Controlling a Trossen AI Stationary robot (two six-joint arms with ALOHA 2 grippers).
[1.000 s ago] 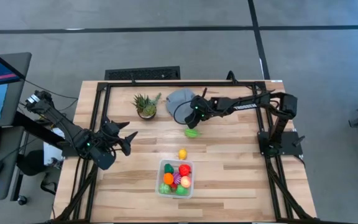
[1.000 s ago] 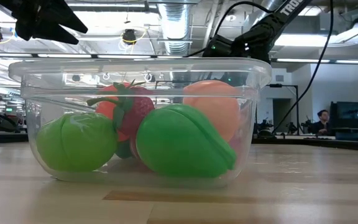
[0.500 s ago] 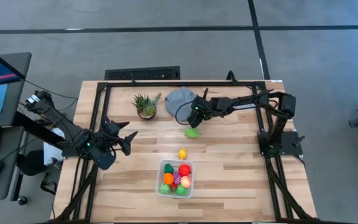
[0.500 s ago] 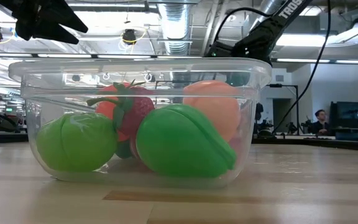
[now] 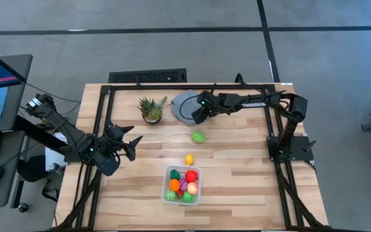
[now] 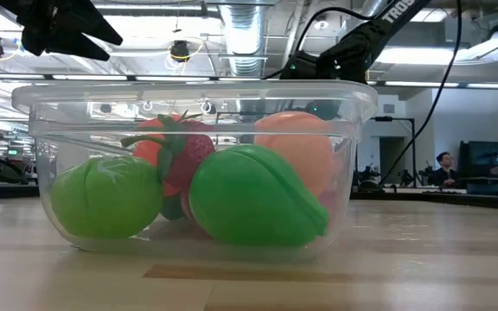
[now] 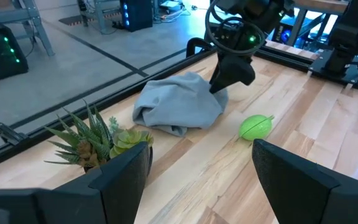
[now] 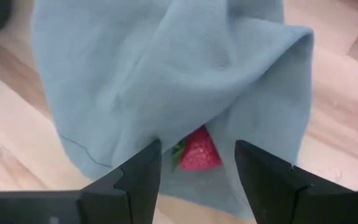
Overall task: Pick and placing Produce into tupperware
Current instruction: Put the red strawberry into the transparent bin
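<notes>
The clear tupperware [image 5: 182, 184] stands near the table's near edge and holds several toy fruits; in the low view [image 6: 197, 164] green, red and peach ones show. A yellow fruit [image 5: 189, 159] and a green fruit [image 5: 199, 136] lie on the table. A red strawberry [image 8: 197, 150] lies half under the edge of the grey cloth [image 5: 185, 103]. My right gripper [image 5: 196, 116] is open at the cloth's near edge, its fingers on either side of the strawberry [image 8: 197, 180]. My left gripper [image 5: 131, 147] waits open at the left, empty.
A spiky potted plant [image 5: 151, 108] stands left of the cloth. Black frame rails [image 5: 192, 86] run along the table's far and side edges. Bare wood lies right of the container. A person [image 6: 448, 168] sits far off in the room.
My right gripper has gone from above the green fruit toward the table's far edge, to the grey cloth. The green fruit stays where it was on the table.
</notes>
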